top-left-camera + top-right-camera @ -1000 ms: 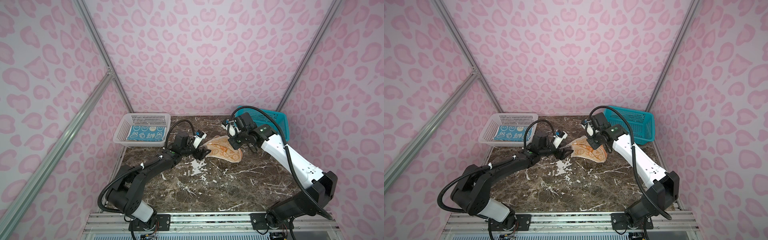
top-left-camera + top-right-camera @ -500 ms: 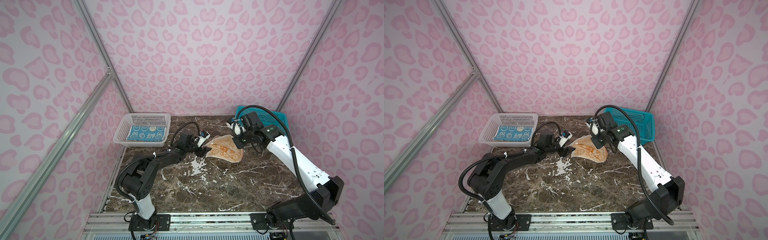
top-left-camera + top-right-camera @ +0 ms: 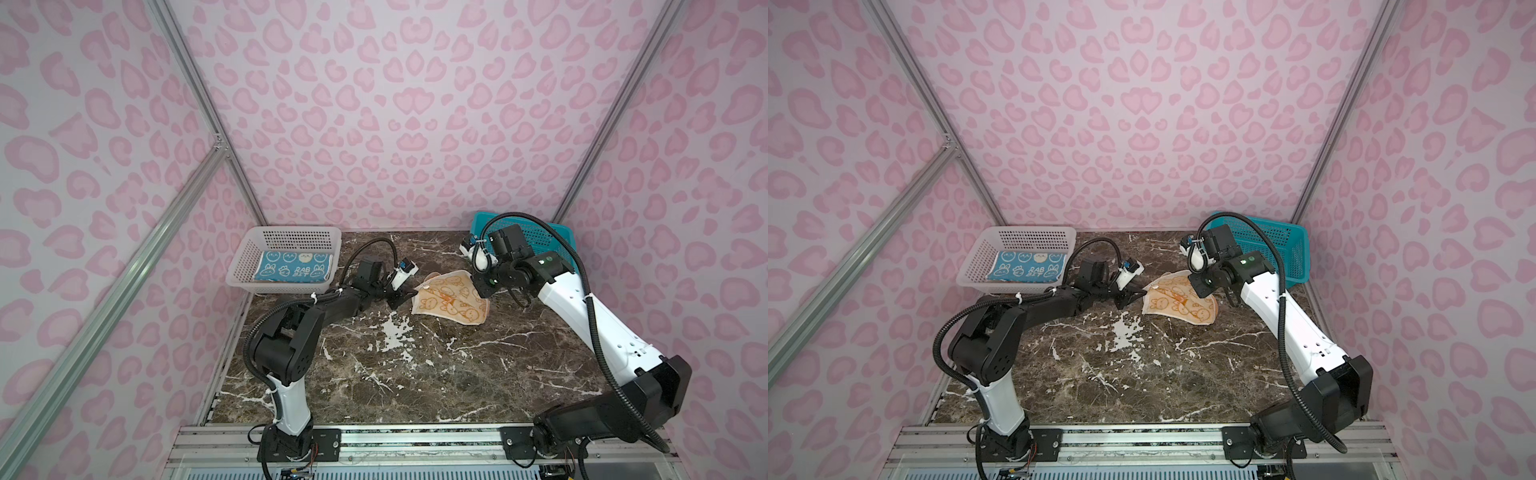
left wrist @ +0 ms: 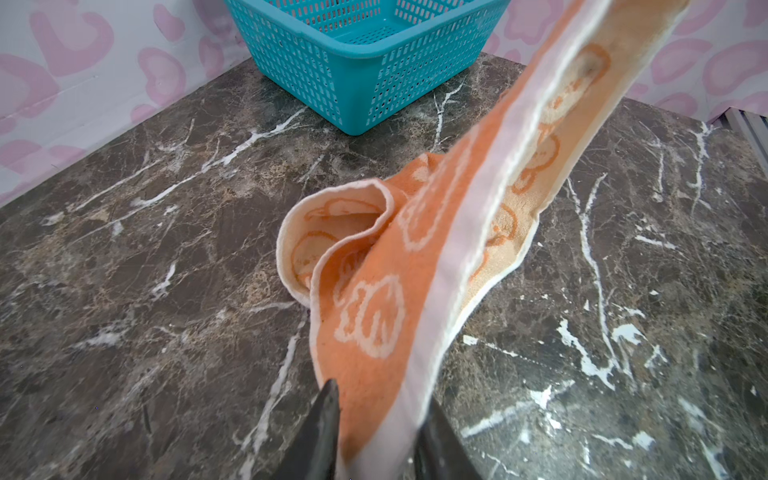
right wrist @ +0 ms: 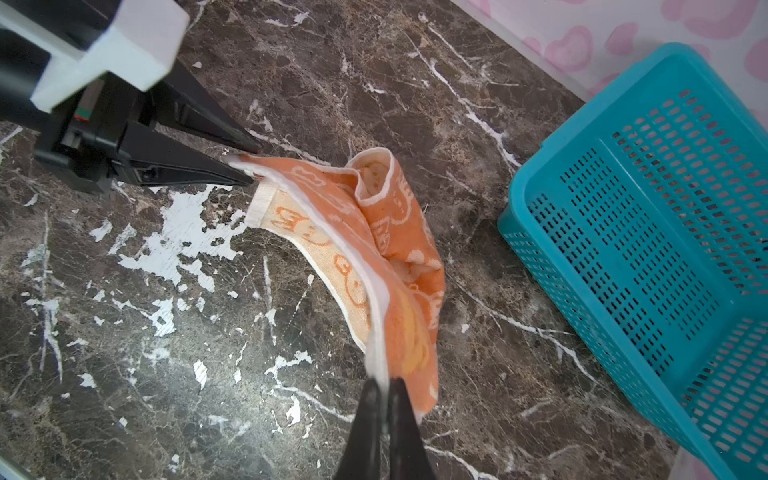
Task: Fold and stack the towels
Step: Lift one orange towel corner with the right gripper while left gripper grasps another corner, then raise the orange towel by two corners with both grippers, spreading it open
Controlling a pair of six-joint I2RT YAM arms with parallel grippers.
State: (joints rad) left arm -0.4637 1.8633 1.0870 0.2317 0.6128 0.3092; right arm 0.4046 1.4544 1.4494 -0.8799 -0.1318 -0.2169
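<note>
The orange towel [image 3: 451, 299] is sagging lengthwise between the right gripper [image 5: 385, 382], whose fingers [image 5: 368, 419] are pinching one hem corner shut, and the left gripper [image 4: 380, 395], still closing around the opposite corner.

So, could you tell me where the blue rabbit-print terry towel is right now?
In both top views the folded blue rabbit-print terry towel lies inside the white plastic mesh basket at the back left corner of the dark marble table.
</note>
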